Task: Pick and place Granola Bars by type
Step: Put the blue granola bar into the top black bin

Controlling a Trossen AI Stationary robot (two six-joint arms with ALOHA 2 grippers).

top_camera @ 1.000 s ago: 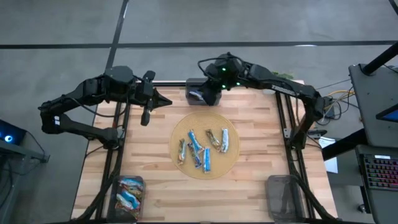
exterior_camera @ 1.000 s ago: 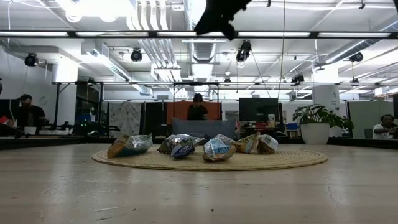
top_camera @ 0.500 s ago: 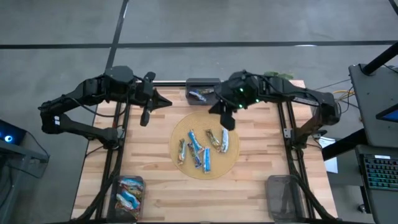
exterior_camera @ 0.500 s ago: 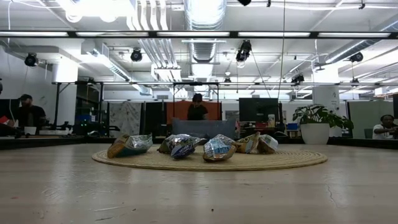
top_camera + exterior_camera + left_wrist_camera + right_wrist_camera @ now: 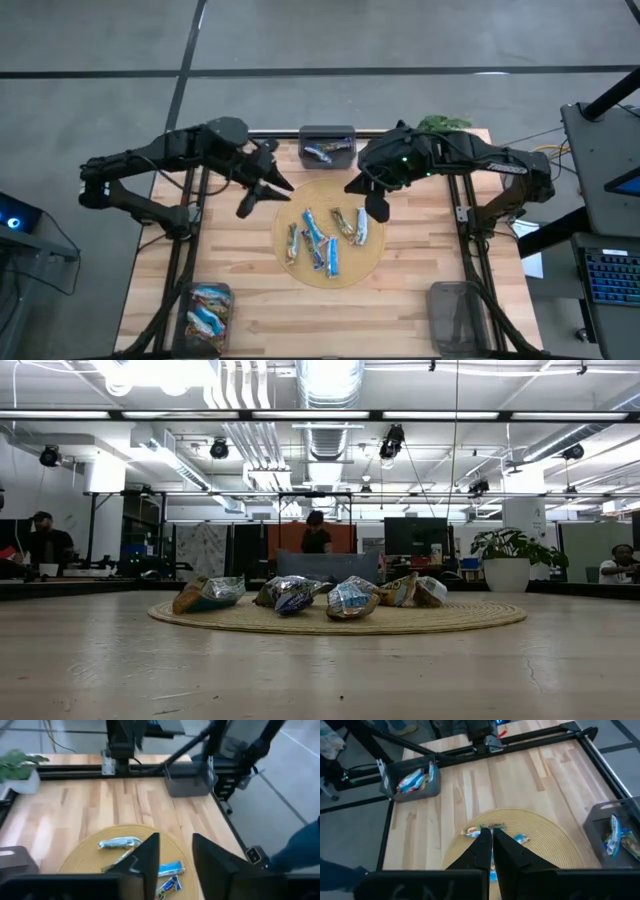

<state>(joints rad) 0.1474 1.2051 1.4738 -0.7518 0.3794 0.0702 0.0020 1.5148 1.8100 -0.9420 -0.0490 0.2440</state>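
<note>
The granola bars (image 5: pixel 328 238) lie heaped on the round mat (image 5: pixel 292 264) mid-desk, with bare desk (image 5: pixel 400 300) all around out to the corner bins. The left gripper (image 5: pixel 250 203), fingers parted and empty, has swung in toward the mat's edge. The right gripper (image 5: pixel 376 207), closed and empty, has left the back bin (image 5: pixel 327 150) and hangs over the mat's right rim.

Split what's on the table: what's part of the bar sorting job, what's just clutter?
Job:
- loose granola bars on the round woven mat
- far-edge bin holding bars
- near-left bin with several bars
- near-right bin, looks empty
- left gripper, open, and right gripper, shut, both over the mat's far edge

Lying about:
- potted plant at the far-right corner
</note>
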